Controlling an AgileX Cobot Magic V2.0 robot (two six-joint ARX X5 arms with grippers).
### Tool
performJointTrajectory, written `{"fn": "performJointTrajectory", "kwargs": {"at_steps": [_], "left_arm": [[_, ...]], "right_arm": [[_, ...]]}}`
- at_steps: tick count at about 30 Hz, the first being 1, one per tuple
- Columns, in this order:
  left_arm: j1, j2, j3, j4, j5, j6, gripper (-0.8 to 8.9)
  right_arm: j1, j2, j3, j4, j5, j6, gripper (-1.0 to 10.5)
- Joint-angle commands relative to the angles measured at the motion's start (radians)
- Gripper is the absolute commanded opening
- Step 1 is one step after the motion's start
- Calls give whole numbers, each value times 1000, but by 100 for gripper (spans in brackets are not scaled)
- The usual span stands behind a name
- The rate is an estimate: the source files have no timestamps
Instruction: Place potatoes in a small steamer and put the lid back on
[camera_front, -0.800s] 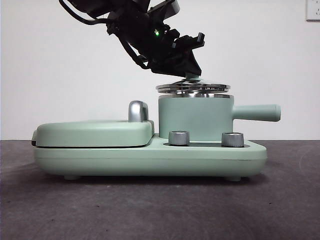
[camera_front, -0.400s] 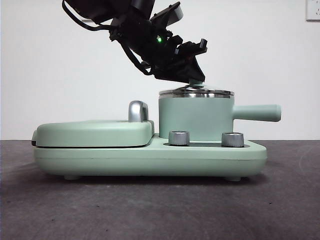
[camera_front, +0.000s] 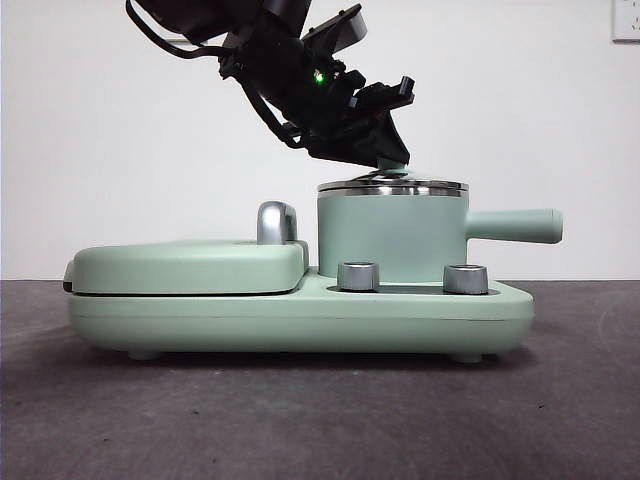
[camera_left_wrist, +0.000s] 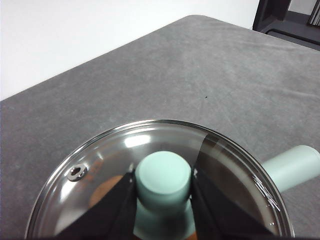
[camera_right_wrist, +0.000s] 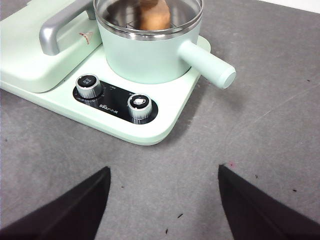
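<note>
We found the left gripper (camera_left_wrist: 164, 200) clamping the lid (camera_front: 392, 186) knob, lid seated on the small steamer (camera_front: 390, 238) over the potatoes (camera_right_wrist: 154, 16); release judged next, while the right gripper (camera_right_wrist: 164, 205) waited open.

The small steamer (camera_front: 390, 235) is mint green with a bright steel rim and a matching green handle. Its lid (camera_left_wrist: 160, 175) is clear glass edged in steel, topped by a pale mint knob. Through the glass the potatoes (camera_right_wrist: 154, 15) show orange-brown. The griddle cover (camera_front: 190, 265) is the same mint green with a chrome handle. Two silver dials (camera_right_wrist: 139, 106) sit on a black panel. The counter (camera_right_wrist: 260, 150) is speckled dark grey; both sets of jaws are black
</note>
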Motion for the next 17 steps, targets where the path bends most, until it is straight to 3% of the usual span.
{"fn": "performJointTrajectory", "kwargs": {"at_steps": [1, 11, 17], "left_arm": [[-1, 26, 13, -46, 5, 14, 6], [3, 26, 14, -42, 5, 13, 12], [3, 14, 18, -14, 5, -6, 311]], "right_arm": [[7, 3, 8, 7, 5, 3, 333], [7, 3, 8, 6, 4, 4, 333], [7, 3, 8, -10, 4, 9, 333]]}}
